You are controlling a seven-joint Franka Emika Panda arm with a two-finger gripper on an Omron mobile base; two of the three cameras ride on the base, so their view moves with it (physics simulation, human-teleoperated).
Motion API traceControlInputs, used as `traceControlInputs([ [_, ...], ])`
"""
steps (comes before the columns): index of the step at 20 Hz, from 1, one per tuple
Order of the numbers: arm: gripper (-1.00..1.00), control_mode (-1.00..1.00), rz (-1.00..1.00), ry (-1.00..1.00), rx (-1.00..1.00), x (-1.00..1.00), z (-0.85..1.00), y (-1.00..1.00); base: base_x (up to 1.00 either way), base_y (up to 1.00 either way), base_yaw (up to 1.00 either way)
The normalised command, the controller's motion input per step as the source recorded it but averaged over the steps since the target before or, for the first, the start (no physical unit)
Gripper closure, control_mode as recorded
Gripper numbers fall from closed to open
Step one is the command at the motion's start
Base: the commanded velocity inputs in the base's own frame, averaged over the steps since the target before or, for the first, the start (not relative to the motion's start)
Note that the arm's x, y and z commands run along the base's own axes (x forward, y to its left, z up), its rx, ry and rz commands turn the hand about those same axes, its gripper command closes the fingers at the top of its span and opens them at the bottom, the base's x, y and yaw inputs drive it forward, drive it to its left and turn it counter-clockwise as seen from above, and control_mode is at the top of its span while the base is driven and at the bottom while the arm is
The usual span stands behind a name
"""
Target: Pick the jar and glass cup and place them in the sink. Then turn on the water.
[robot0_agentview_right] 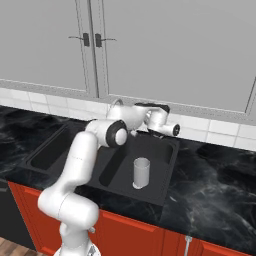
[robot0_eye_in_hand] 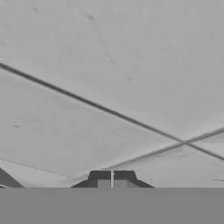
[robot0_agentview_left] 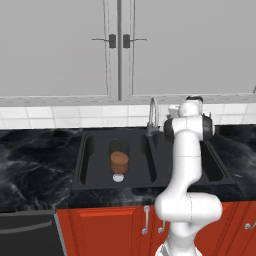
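There was one jar [robot0_agentview_left: 119, 162], brown and squat, and one glass cup [robot0_agentview_right: 141, 173], pale and plain. One black sink [robot0_agentview_left: 95, 180] held them, and it had two basins, with one chrome tap [robot0_agentview_left: 152, 116] behind it. Two grey cabinet doors [robot0_agentview_left: 55, 50] hung above, each with one dark handle. One white arm [robot0_agentview_left: 185, 165] stood before one dark marbled worktop [robot0_agentview_left: 35, 165]

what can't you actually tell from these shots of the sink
- The tap: in the right base view the arm hides nearly all of it, so its lever and whether water runs cannot be read.
- The glass cup: in the left base view the arm stands in front of the right basin.
- The jar: in the right base view the arm covers the left basin of the sink.
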Motion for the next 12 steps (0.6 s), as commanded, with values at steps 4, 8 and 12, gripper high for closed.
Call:
traceControlInputs([
  [4, 1.0, -1.0, -0.03, 0.19, 0.02, -0.36, -1.0, -0.34, 0.0, 0.0, 0.0],
  [8, 1.0, -1.0, 0.0, 0.06, 0.0, -0.57, -0.96, -0.07, 0.0, 0.0, 0.0],
  [12, 1.0, -1.0, 0.0, 0.03, 0.0, -0.71, -0.66, 0.0, 0.0, 0.0, 0.0],
])
